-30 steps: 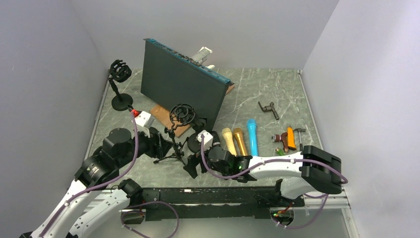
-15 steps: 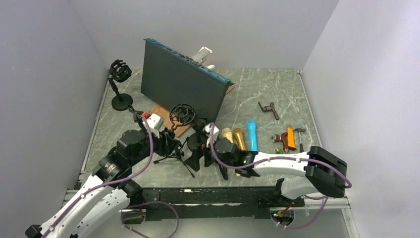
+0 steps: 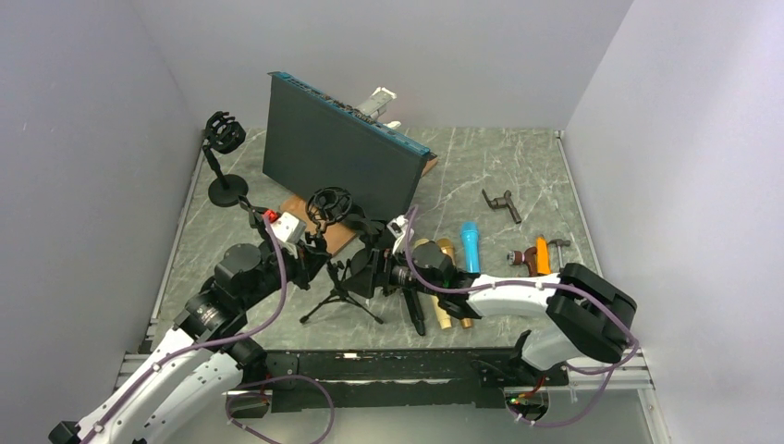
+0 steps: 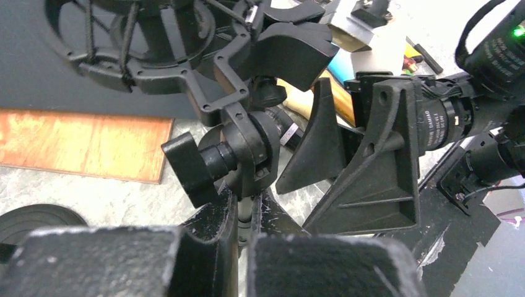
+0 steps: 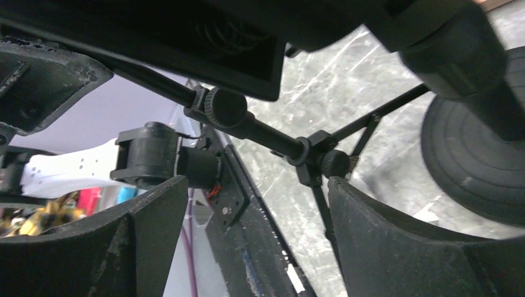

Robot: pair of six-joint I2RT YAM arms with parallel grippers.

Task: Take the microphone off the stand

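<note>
The black tripod stand [image 3: 341,298] carries a ring-shaped shock mount [image 3: 329,205] in the middle of the table. In the left wrist view a dark barrel, which seems to be the microphone [image 4: 155,28], sits inside that mount [image 4: 99,65]. My left gripper [image 3: 319,263] [image 4: 247,213] is shut on the stand's thin pole [image 4: 247,207], just below the tilt knob [image 4: 186,167]. From the right, my right gripper [image 3: 368,271] [image 5: 260,207] stands open beside the stand. The tripod's pole [image 5: 266,133] and leg hub [image 5: 316,162] cross between its fingers [image 5: 402,241] without contact.
A dark upright panel [image 3: 337,162] and a wooden board [image 3: 300,215] stand behind the stand. A second stand with a round base [image 3: 226,190] is at the far left. Gold [image 3: 447,248] and blue [image 3: 470,247] microphones and small tools [image 3: 536,259] lie to the right.
My left gripper has closed onto the stand's pole. My right gripper has swung up, narrowing slightly. The stand's mount has shifted a little left.
</note>
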